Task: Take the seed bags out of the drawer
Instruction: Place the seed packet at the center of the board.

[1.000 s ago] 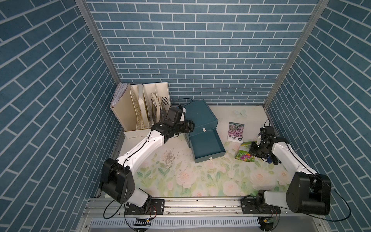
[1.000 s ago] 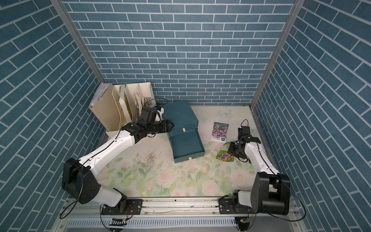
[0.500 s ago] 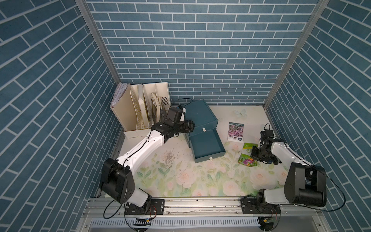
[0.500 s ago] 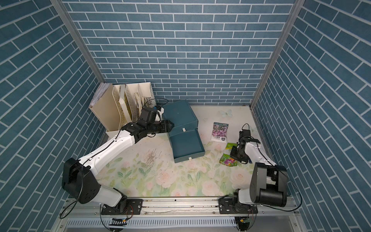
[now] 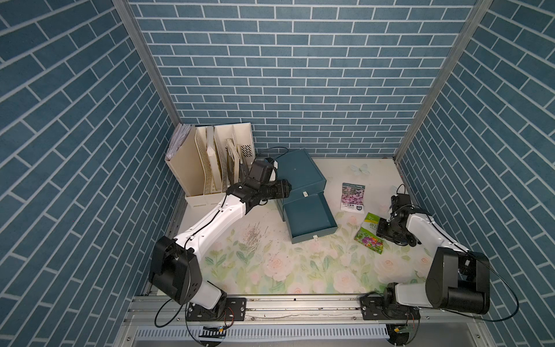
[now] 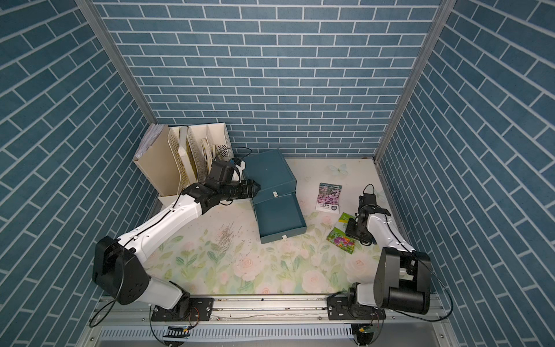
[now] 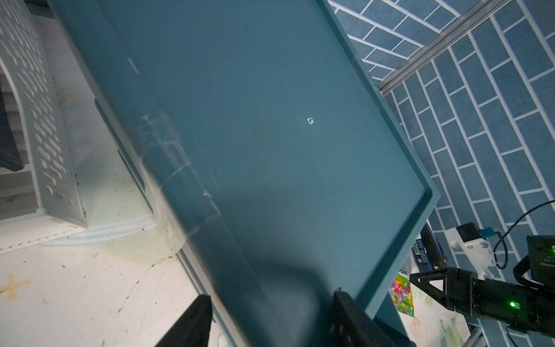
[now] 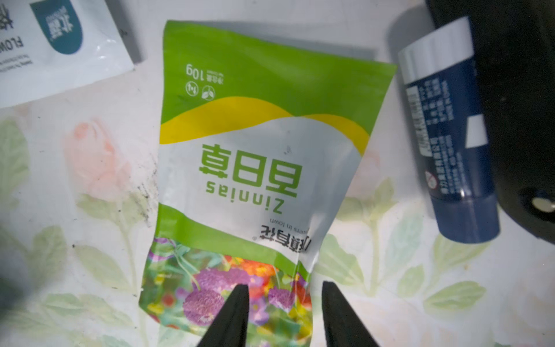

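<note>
Well, clock: 12 is the back wall, as the top views look.
Right claw: my right claw (image 8: 285, 288) hangs with its fingers parted, nothing between them.
Thing below: the green packet (image 8: 258, 180) lies flat on the mat (image 5: 285, 264), straight under my fingertips, which hover over its flowered end.
Long axis: in both top views the green packet (image 6: 342, 232) runs nearly 12 to 6, tipped a little toward 1 and 7, green end toward 12.
Second bag: the purple packet (image 5: 353, 197) is also out on the mat, at about 11 from my right claw (image 5: 380, 229), apart from the green one.
Drawer: the open drawer (image 5: 307, 213) sits at 9 from that claw, and its floor looks bare.
Upper drawer: the upper drawer (image 5: 300, 199) is shut; what it holds I cannot tell.
Nearer arm: my left claw (image 5: 286, 189) is at the cabinet (image 5: 300, 168), so any work there is its job, I judge.
Left claw state: its fingers (image 7: 192, 318) straddle the cabinet's edge; pinching or merely resting, I cannot tell.
In the way: a glue stick (image 8: 447, 135) lies just beside the green packet, I judge at its 3, parallel to it.
Around: the file rack (image 5: 210, 168) stands at 9 of the cabinet, clear of both claws.
Risk: dragging the green packet as I lift off.
</note>
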